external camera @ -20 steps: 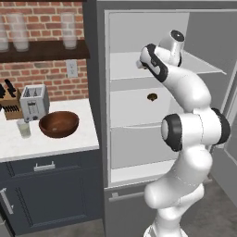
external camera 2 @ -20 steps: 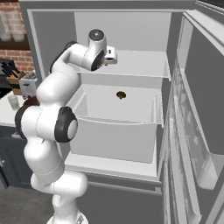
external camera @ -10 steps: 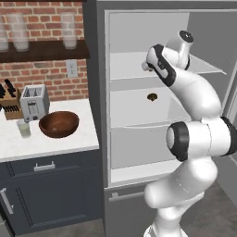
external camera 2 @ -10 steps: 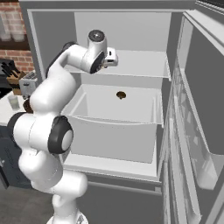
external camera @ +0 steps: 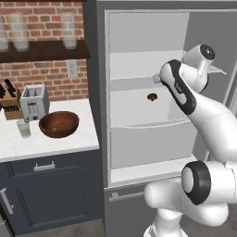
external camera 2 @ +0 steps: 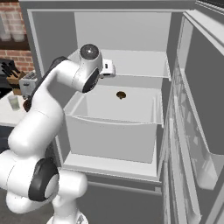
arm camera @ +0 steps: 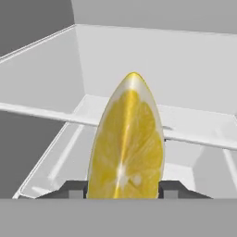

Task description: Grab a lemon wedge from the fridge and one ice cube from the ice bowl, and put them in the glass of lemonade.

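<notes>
The bright yellow lemon wedge (arm camera: 126, 141) stands upright between the two dark fingers (arm camera: 76, 189), cut face with pale membranes toward the hand camera, pointed tip up. One finger tip shows at each side of its base, both touching the rind. The fingers are partly closed, clamped on the wedge, which is clear of the shelf below.

The hand is in front of the tall dark grey fridge (external camera: 99, 115), at the level of the upper white shelf (external camera 2: 131, 65). Behind the wedge in the hand view lie a clear shelf edge and the white back wall. In the right base view the fingers (external camera 2: 110, 70) sit by the front edge of the upper shelf, high above the large white drawer bin (external camera 2: 113, 131). A small dark brown lump (external camera 2: 121, 95) lies on the ledge at the back of that bin, below and apart from the hand.

On the white bench (external camera: 9, 148) to the left of the fridge: wide reddish-brown wooden bowl (external camera: 59, 124), short clear glass of pale yellow-green lemonade (external camera: 23, 128) just beside it, silver toaster (external camera: 34, 102) behind, and a knife block (external camera: 9, 99).
</notes>
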Controlling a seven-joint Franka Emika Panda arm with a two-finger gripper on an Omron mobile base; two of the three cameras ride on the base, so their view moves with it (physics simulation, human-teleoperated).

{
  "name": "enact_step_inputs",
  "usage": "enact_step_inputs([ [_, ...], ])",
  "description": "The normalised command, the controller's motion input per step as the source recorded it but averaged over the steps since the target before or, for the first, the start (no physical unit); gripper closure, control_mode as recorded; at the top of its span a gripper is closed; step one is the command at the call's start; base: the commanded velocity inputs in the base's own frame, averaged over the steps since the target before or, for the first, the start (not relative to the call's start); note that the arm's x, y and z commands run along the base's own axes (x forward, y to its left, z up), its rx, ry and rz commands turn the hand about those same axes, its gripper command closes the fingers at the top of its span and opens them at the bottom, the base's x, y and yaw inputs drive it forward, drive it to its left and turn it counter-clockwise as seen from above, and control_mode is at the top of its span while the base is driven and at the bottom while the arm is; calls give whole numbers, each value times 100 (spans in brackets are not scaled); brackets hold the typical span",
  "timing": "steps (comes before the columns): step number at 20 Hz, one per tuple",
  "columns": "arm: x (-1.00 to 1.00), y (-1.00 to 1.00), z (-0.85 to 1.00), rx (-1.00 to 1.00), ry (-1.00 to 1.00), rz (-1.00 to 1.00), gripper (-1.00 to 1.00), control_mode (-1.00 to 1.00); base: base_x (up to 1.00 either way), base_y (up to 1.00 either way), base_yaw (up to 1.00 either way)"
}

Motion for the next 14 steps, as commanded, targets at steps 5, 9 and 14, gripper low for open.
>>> enact_step_inputs([
  [5, -100, 0, 0, -3, 12, -1, 100, -100, 0, 0, 0],
  [9, -100, 0, 0, -3, 17, 0, 100, -100, 0, 0, 0],
  [14, -97, 1, -2, -6, 23, 0, 100, -100, 0, 0, 0],
])
